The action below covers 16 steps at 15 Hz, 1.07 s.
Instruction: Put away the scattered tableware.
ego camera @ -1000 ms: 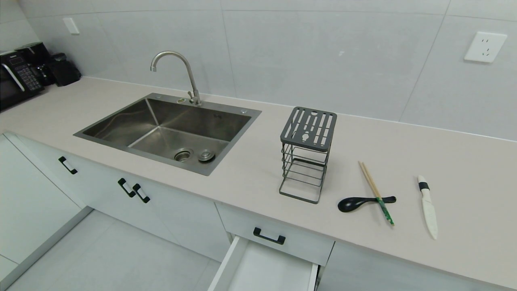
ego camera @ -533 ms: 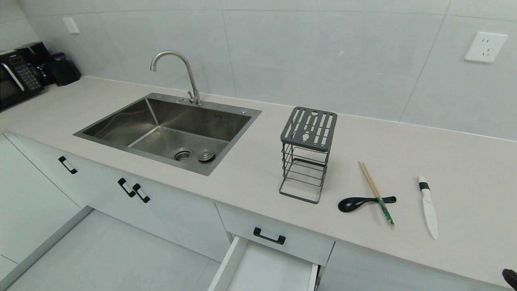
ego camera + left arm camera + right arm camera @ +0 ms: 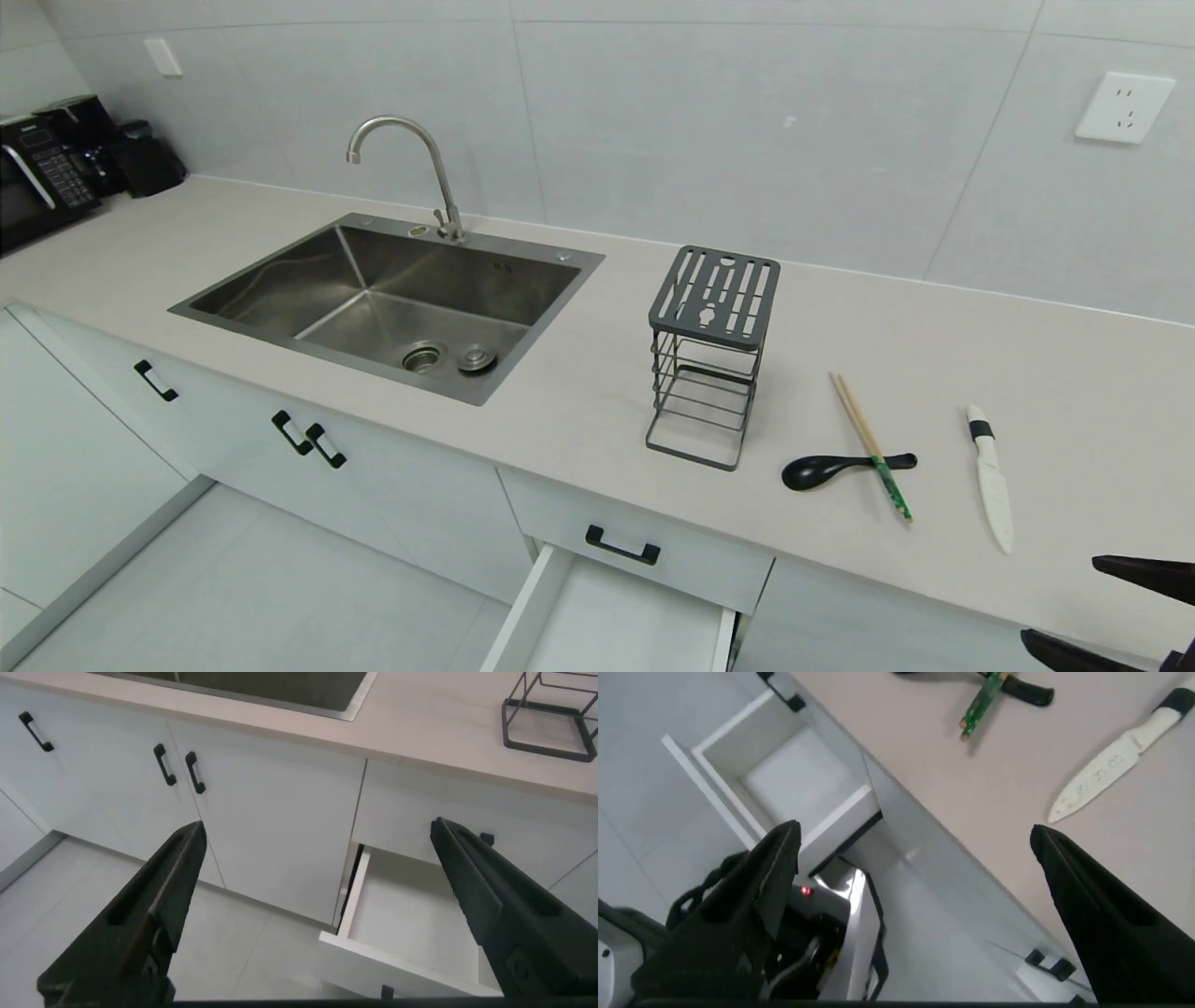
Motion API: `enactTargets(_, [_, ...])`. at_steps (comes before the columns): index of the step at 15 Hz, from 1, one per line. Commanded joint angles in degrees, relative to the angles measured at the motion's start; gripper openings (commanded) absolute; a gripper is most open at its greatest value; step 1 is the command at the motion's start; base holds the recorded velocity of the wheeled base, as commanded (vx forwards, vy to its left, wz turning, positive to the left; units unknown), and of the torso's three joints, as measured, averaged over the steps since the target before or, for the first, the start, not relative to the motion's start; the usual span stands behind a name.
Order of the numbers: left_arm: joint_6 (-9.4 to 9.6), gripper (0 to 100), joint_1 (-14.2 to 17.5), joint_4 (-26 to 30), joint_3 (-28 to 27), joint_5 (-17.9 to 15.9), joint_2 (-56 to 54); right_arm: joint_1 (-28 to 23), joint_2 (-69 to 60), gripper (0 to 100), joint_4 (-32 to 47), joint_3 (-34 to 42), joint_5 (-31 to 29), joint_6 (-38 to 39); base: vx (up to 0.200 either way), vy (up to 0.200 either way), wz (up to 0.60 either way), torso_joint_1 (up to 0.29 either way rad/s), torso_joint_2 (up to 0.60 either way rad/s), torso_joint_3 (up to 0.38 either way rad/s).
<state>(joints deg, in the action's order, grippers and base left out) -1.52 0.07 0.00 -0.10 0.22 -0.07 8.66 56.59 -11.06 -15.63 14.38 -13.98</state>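
Note:
On the countertop (image 3: 579, 411), right of a dark wire rack (image 3: 711, 355) with a slotted top, lie a pair of chopsticks (image 3: 868, 443) crossing a black spoon (image 3: 840, 467), and a white knife (image 3: 990, 476) with a black band. My right gripper (image 3: 1106, 611) stands open at the counter's front edge, below and right of the knife. From the right wrist the knife (image 3: 1106, 765), the chopsticks' green tips (image 3: 980, 700) and the spoon's handle (image 3: 1032, 691) show beyond the open right gripper (image 3: 915, 905). My left gripper (image 3: 318, 915) is open, above counter height in front of the cabinets.
A steel sink (image 3: 280, 327) with a curved faucet (image 3: 411, 159) is set into the counter's left half. Below the rack a white drawer (image 3: 607, 616) stands pulled out and bare inside (image 3: 411, 924). Black appliances (image 3: 56, 159) stand at the far left.
My right gripper has come into the head view's lower right corner, from nothing, to a fingertip, to both open fingers. The tableware and rack have not moved.

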Motion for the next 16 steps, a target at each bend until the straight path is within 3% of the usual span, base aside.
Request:
enactTargets(1, [0.03,100,0.0,0.0,0.0,0.0,0.1,1.2,5.7,100,0.1,0.3,-0.9,-1.6,0.000,0.000,0.00,0.000,0.00,0.000])
enactTargets(5, [0.03,100,0.0,0.0,0.0,0.0,0.1,1.2,8.6,100,-2.1,0.7,-0.9,-1.6,0.000,0.000,0.00,0.000,0.00,0.000])
enactTargets(11, [0.03,100,0.0,0.0,0.0,0.0,0.1,2.0,20.9,100,-14.2,0.3,-0.5,-1.6,0.000,0.000,0.00,0.000,0.00,0.000])
enactTargets(16, [-0.06,100,0.0,0.0,0.0,0.0,0.1,2.2,31.7,100,-18.7,-5.6,-0.6,-1.3,0.000,0.000,0.00,0.000,0.00,0.000])
